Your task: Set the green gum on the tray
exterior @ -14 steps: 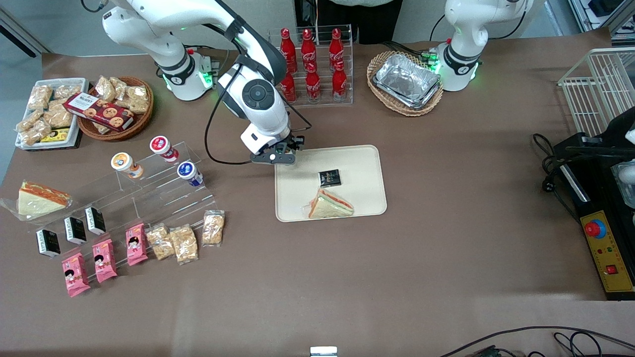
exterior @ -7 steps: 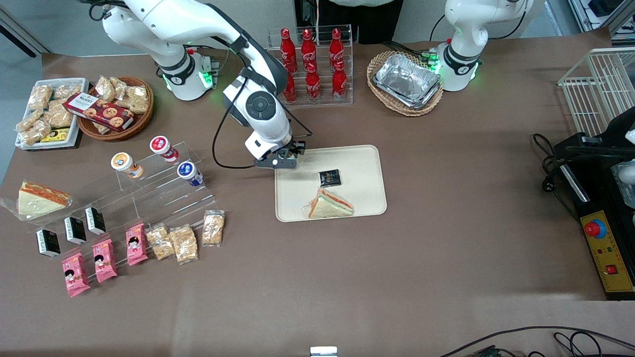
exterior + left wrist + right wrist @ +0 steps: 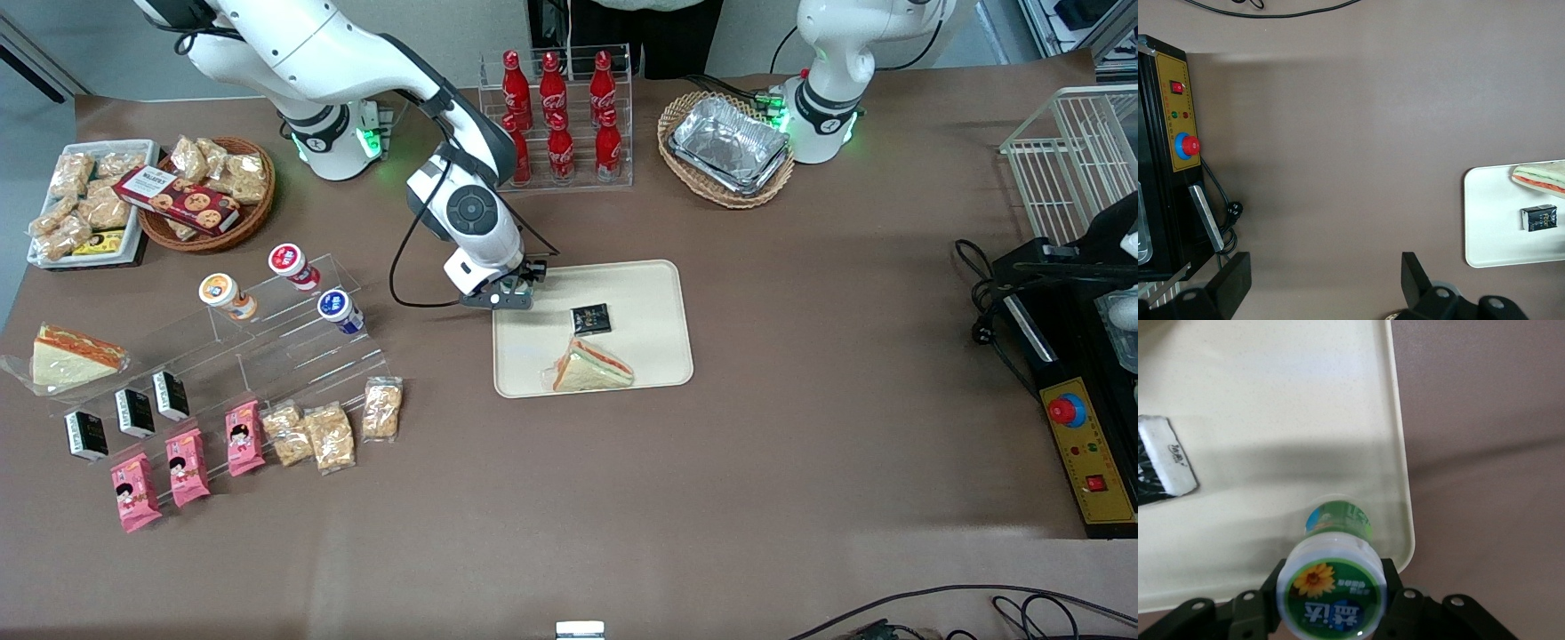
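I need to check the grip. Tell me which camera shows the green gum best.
The right wrist view: the green gum shows at its bottom middle, lid up, clamped between the gripper jaws over the tray corner. The front view hides the bottle under the gripper. The left wrist view shows part of the tray, not the gum.

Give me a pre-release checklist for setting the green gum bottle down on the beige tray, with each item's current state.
1. The gripper is shut on the green-lidded gum bottle: ok.
2. Bottle is over the flat beige rectangular tray, inside its rim near a corner: ok.
3. Tray surface under the bottle is bare: ok.
4. Small black packet lies apart from the drop spot: ok.
5. Wrapped triangular sandwich lies nearer the front camera, clear of the gripper: ok.
6. Bottle base touching the tray: cannot tell.
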